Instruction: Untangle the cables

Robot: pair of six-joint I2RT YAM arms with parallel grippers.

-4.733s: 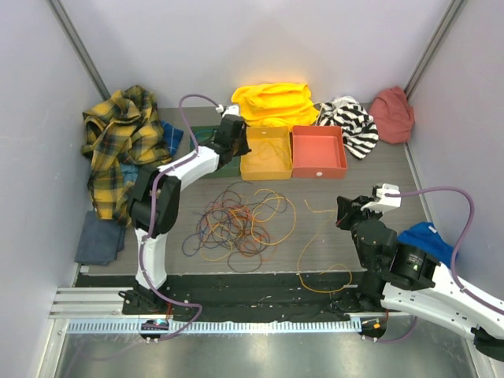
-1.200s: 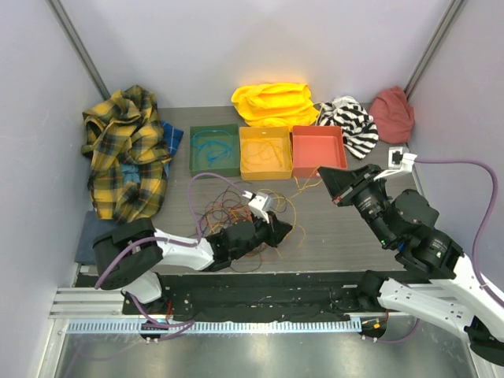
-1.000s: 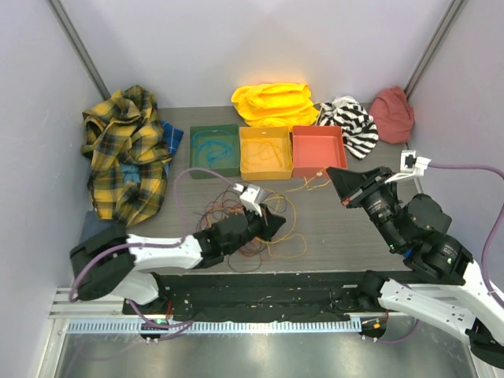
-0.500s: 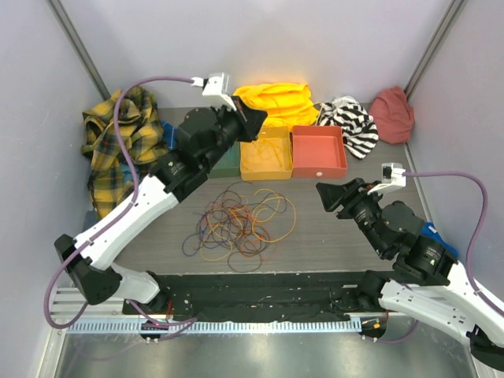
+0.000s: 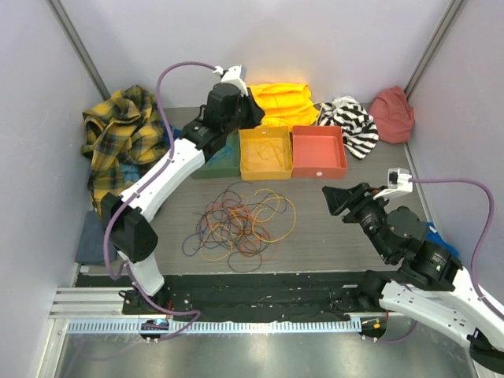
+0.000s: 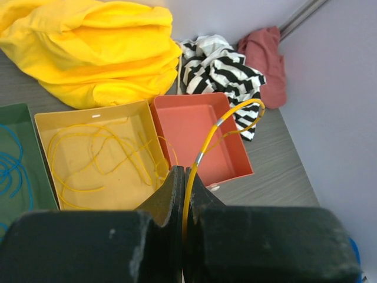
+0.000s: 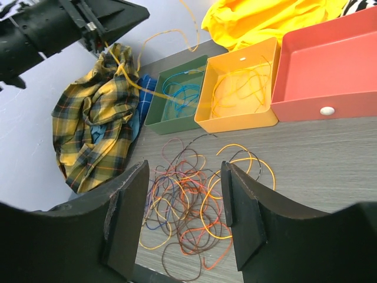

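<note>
Presently, the cables (image 5: 240, 224) lie as one loose tangle of orange, red, blue-purple and dark loops on the table (image 5: 315, 236), in the centre of the overhead frame, just below the row of trays. None of that bunch is lifted.

You hold one yellow cable (image 6: 203, 150) apart from it. The left tool (image 6: 184, 177) is pressed together on this strand, which rises from between the fingers and curls over toward the upper right of the left wrist view. In the right wrist view the same strand hangs from that tool at upper left and trails down toward the green tray (image 7: 177, 112).

Overhead, the left tool sits high at top centre, above the green tray and beside the yellow tray (image 5: 265, 175). The yellow tray already contains thin yellow strands; the red tray (image 5: 319, 173) to its right contains no cable.

Your right tool (image 5: 335, 198) is spread, with nothing between its fingers, at centre right of the overhead frame, well apart from the tangle.

A yellow cloth (image 5: 276, 102) and a striped cloth (image 5: 350, 122) lie behind the trays; a plaid shirt (image 5: 126, 150) lies at left.
</note>
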